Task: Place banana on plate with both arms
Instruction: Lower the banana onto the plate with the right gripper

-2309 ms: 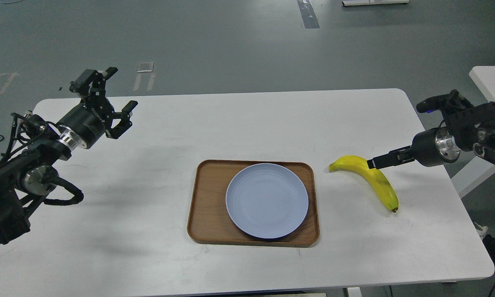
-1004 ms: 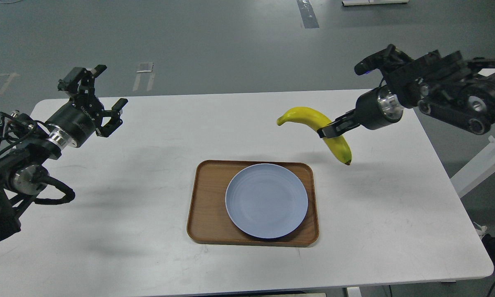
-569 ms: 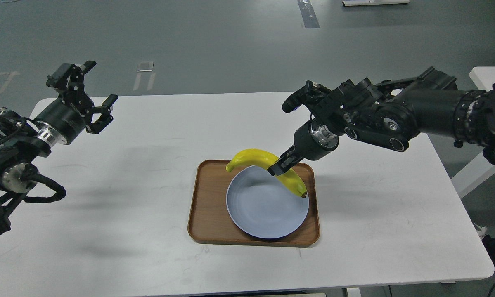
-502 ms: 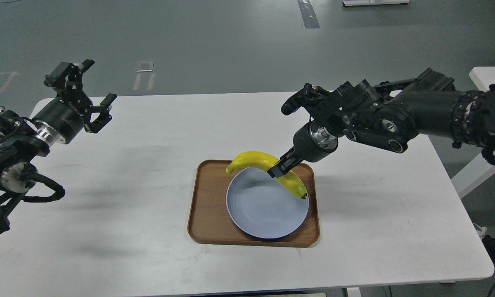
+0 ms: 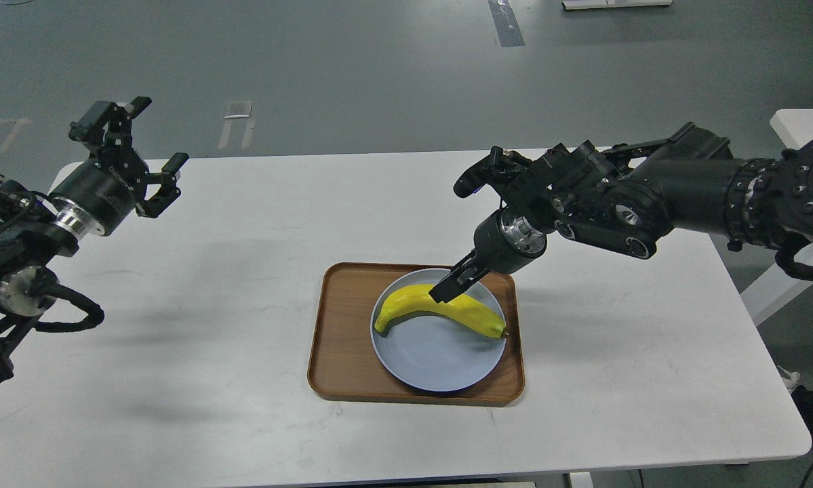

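Observation:
The yellow banana (image 5: 440, 310) lies across the back half of the pale blue-grey plate (image 5: 440, 356), its dark tip near the plate's right rim. My right gripper (image 5: 443, 291) reaches in from the right and down; its fingers are open by the banana's middle at its upper edge. My left gripper (image 5: 156, 134) is open and empty, held above the table's far left corner, far from the plate.
The plate sits in a brown wood-grain tray (image 5: 338, 339) at the middle of the white table (image 5: 209, 305). The right arm's bulky links (image 5: 650, 203) hang over the table's right back part. A second white table (image 5: 806, 132) stands at the far right.
My right gripper carried the banana from the table's right side up and left over the tray, then lowered it; the banana now rests on the plate. The left arm drew back slightly.

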{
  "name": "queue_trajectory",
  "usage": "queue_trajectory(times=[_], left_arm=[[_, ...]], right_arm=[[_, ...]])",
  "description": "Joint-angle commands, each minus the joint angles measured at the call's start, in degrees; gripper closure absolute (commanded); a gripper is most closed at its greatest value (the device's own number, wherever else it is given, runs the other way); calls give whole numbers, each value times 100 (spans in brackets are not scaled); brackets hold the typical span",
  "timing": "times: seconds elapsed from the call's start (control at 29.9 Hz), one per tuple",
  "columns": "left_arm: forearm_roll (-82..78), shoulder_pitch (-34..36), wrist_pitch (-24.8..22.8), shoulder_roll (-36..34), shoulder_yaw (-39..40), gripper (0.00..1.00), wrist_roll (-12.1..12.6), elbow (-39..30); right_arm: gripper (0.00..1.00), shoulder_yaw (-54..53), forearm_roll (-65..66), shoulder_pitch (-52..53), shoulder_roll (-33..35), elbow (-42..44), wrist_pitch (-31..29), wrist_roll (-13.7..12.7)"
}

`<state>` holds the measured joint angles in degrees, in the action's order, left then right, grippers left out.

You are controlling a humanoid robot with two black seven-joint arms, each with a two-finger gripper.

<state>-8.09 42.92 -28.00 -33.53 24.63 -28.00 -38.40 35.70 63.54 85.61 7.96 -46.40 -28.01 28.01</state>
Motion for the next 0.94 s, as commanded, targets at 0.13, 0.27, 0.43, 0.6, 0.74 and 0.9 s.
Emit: queue_trajectory(times=[0.13,0.27,0.43,0.6,0.74,0.9], left_arm=[[-9,15,0,39,-2,1,0,0],[0,6,0,154,-2,1,0,8],[-18,-81,0,391,-10,1,0,105],[-18,-204,0,724,-2,1,0,272],[-26,-266,0,901,-10,1,0,377],[-26,-293,0,998,-10,1,0,483]], right_arm=[[0,-1493,-1657,-140,1118,500,1,-1],[0,-2504,-2995,-922,1612,702,1,-1],[0,-4347,-4549,-2511,1656,887,1,-1],[0,-5536,-4930,-3584,1560,887,1,-1],[0,-6013,-4930,-4158,1367,896,1,-1],[0,-6101,-4930,-4386,1279,887,1,-1]])
